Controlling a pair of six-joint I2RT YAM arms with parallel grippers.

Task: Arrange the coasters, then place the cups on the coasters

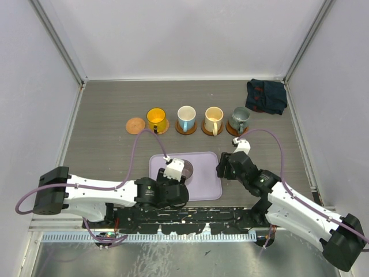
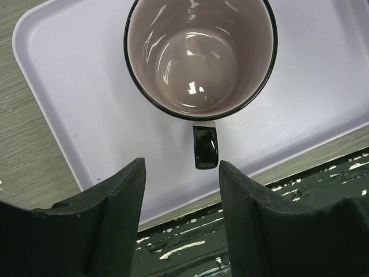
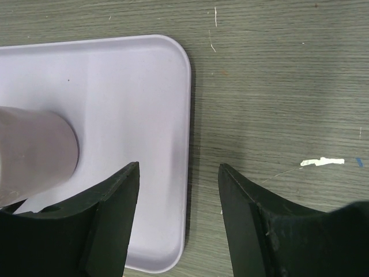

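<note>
The left gripper stands spread, and it pinches nothing. The dark handle of the purplish-grey cup points toward the gap between its two fingers, just at their tips, but neither finger touches it. This cup stands upright on the lilac tray, and its inside shows only a shiny wall and bottom.

The right gripper is spread too and holds nothing. It hangs over the right edge of the tray, one finger above the tray and the other above the table.

Farther back on the table, four coasters in a row each carry one cup: the orange-yellow cup, the white and blue cup, the cream-yellow cup and the grey-green cup. A bare coaster lies just beside the orange-yellow cup, at the left end. A dark cloth lies in the far right corner.
</note>
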